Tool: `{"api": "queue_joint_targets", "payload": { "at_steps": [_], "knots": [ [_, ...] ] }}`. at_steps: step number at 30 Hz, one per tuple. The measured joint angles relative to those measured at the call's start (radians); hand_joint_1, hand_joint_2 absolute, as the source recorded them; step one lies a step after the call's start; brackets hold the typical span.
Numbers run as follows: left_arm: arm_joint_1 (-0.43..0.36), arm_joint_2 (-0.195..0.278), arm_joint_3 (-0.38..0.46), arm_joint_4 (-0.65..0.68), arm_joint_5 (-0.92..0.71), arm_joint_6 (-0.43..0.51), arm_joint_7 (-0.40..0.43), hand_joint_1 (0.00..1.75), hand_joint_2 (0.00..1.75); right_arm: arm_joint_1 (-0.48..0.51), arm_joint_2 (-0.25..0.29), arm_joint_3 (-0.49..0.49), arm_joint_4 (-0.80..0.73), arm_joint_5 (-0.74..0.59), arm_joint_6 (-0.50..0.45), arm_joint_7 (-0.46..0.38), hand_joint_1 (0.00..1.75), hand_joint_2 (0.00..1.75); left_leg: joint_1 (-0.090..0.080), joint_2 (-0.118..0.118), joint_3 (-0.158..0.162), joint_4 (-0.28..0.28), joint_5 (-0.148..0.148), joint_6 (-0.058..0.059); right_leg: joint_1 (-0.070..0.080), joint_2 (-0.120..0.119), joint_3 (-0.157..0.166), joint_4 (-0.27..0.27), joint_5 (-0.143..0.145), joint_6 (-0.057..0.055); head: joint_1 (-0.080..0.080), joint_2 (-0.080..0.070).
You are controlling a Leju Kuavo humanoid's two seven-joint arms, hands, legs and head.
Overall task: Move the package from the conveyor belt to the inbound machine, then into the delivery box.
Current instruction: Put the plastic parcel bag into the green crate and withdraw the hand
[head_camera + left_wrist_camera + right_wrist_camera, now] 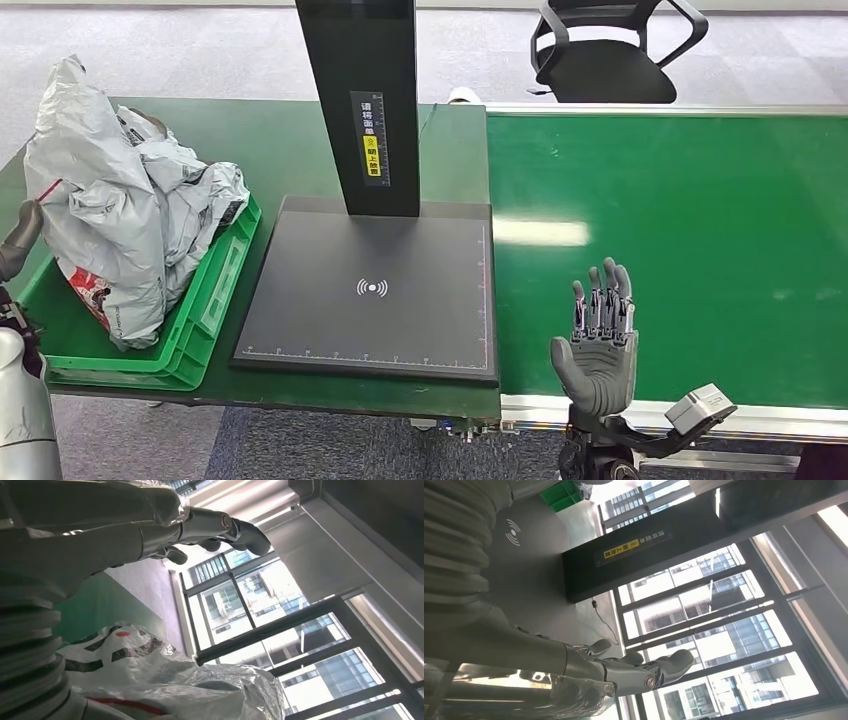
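Crinkled grey plastic packages (125, 215) (glossy) fill ribbed green crate (205, 325).

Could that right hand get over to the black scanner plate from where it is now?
Probably yes. The right hand hovers open over the green conveyor belt, right beside the scanner plate, with nothing standing between them. The plate's surface is bare.

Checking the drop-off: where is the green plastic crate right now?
In the head view, the green plastic crate sits at the table's left end, beside the dark scanner platform, with crumpled grey poly bags inside.
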Motion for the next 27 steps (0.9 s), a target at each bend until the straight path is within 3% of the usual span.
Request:
{"api": "queue_joint_targets", "payload": {
  "at_steps": [12,15,17,20,24,27],
  "knots": [
    [0.067,-0.023,0.025,-0.079,0.020,-0.013,-0.015,0.00,1.75,0.002,0.004,-0.010,0.000,0.000,0.000,-0.001,0.00,1.75,0.000,0.000,0.000,0.000,0.000,0.000,0.000,0.000,0.000,0.000,0.000,0.000,0.000,0.000],
    [0.117,-0.051,0.029,-0.136,0.075,-0.034,-0.067,0.00,1.75,0.003,0.005,-0.011,0.000,0.000,-0.003,-0.003,0.00,1.75,0.000,0.002,0.000,0.000,-0.001,-0.001,0.000,0.002,0.000,0.000,0.000,0.000,0.000,0.000],
    [0.195,-0.104,0.021,-0.221,0.113,-0.031,-0.140,0.00,1.75,0.005,0.006,-0.012,0.000,0.004,-0.019,-0.008,0.00,1.75,-0.001,0.003,0.000,0.000,-0.002,-0.001,-0.001,0.003,0.000,0.000,0.000,0.000,0.000,0.000],
    [0.346,-0.228,-0.032,-0.403,0.181,0.032,-0.243,0.00,1.75,0.004,0.011,-0.012,0.000,0.035,-0.074,-0.017,0.00,1.75,-0.002,0.004,0.000,0.000,-0.004,0.001,-0.002,0.004,0.000,-0.001,-0.002,0.001,0.000,0.000],
    [0.479,-0.389,-0.130,-0.657,0.301,0.021,-0.259,0.00,1.75,-0.017,0.016,-0.009,0.003,0.106,-0.170,-0.017,0.00,1.75,-0.003,0.002,0.000,0.000,-0.006,0.003,-0.004,0.002,0.001,-0.003,-0.003,0.003,0.000,0.000],
    [0.535,-0.468,-0.208,-0.743,0.298,-0.047,-0.259,0.00,1.75,-0.031,0.017,-0.001,0.010,0.170,-0.227,-0.018,0.00,1.75,-0.003,0.001,0.001,0.000,-0.006,0.004,-0.004,0.001,0.002,-0.003,-0.003,0.003,0.000,0.000]
  ]
}}
